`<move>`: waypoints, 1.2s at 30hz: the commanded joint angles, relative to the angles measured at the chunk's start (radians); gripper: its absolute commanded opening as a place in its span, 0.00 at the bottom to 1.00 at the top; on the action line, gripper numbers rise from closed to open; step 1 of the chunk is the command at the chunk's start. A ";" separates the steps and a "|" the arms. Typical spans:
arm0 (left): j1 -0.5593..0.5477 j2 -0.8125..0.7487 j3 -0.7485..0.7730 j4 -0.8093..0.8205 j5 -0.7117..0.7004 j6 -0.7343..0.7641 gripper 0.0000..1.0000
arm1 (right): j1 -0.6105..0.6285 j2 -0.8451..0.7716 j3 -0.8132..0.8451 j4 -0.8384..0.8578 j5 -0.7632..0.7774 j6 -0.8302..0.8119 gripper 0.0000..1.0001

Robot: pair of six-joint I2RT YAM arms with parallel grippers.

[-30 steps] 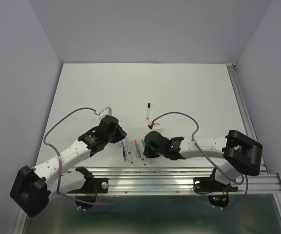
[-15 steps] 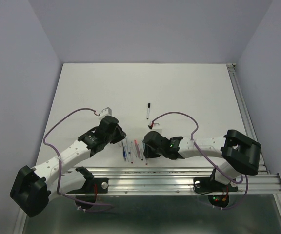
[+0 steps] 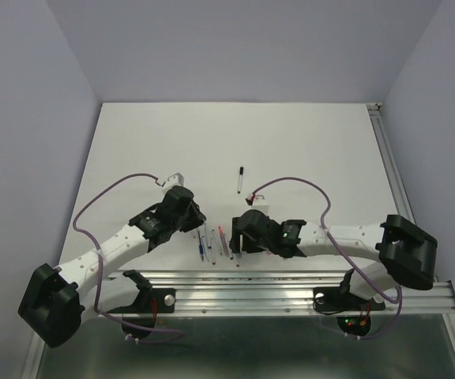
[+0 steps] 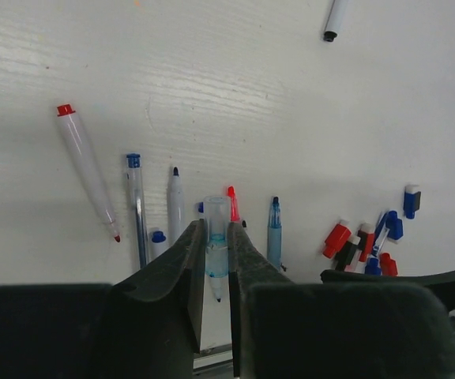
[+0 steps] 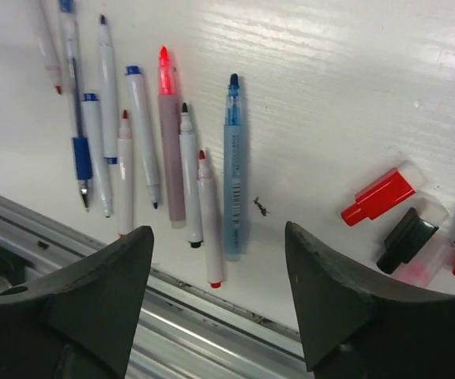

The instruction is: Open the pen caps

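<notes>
The left tool point(image 4: 215, 237) is clamped on a light blue pen point(image 4: 216, 209) cap. It pinches the cap partway along, so one end sticks out past the fingers, over the bench point(image 3: 306, 150). I judge this grip holds the cap already pulled off the light blue pen in the row.

The right tool point(image 5: 217, 237) hovers with its jaws wide apart and nothing between them, over the row of pens point(image 5: 168, 142) at the near edge of the bench. Most pens in the row lie side by side with bare tips showing, so the task looks well along.

The other pen caps point(image 4: 362, 245) lie loose in a small heap on the bench, just right of the row. Among them are a red cap point(image 5: 377, 197) and a black cap point(image 5: 407, 235), close together. Heaped there, the caps are apart from the barrels and within easy reach of the right arm.

A lone white pen point(image 3: 240, 180) with a black end lies well apart on the far side. It may yet need opening.
</notes>
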 commanded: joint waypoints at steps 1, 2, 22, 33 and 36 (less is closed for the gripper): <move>-0.008 0.008 0.051 0.046 0.034 0.032 0.00 | -0.005 -0.117 0.052 -0.030 0.064 -0.006 0.75; -0.006 0.008 0.053 0.052 0.038 0.035 0.00 | -0.005 -0.152 0.043 -0.036 0.073 -0.008 0.80; -0.204 0.426 0.279 0.201 0.193 0.161 0.00 | -0.005 -0.407 0.026 -0.751 0.588 0.670 1.00; -0.266 0.641 0.370 0.200 0.278 0.196 0.04 | -0.005 -0.447 -0.019 -0.703 0.570 0.606 1.00; -0.270 0.661 0.373 0.195 0.285 0.193 0.09 | -0.003 -0.441 -0.023 -0.670 0.556 0.570 1.00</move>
